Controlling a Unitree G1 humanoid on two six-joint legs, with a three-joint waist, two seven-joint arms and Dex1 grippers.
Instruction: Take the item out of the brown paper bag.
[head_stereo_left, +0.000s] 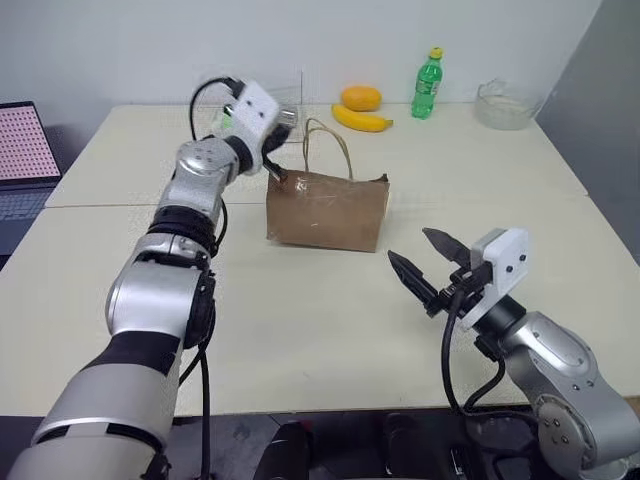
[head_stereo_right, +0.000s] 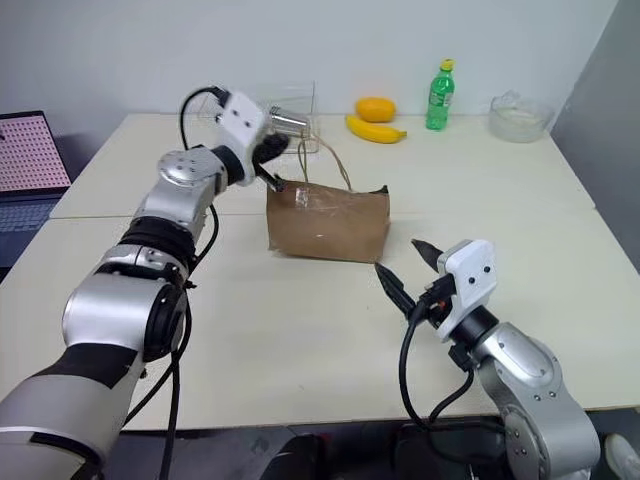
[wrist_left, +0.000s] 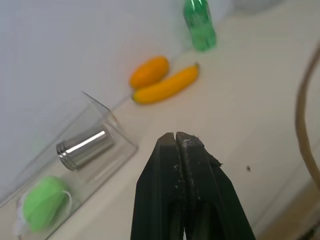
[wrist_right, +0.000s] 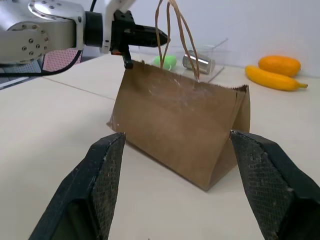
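Right wrist view shows the brown paper bag (wrist_right: 180, 132) mid-table, thin and crushable; the item is hidden. Left gripper (head_stereo_left: 272, 172), fingers together, sits at the bag's top corner; right gripper (head_stereo_left: 425, 265) waits apart. The handles (wrist_right: 175, 35) look safest to grasp.

Crinkled matt brown paper bag (head_stereo_left: 328, 211)

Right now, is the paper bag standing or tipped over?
Standing. The paper bag sits upright on the table, its string handles sticking up. Whether the mouth is open: cannot tell.
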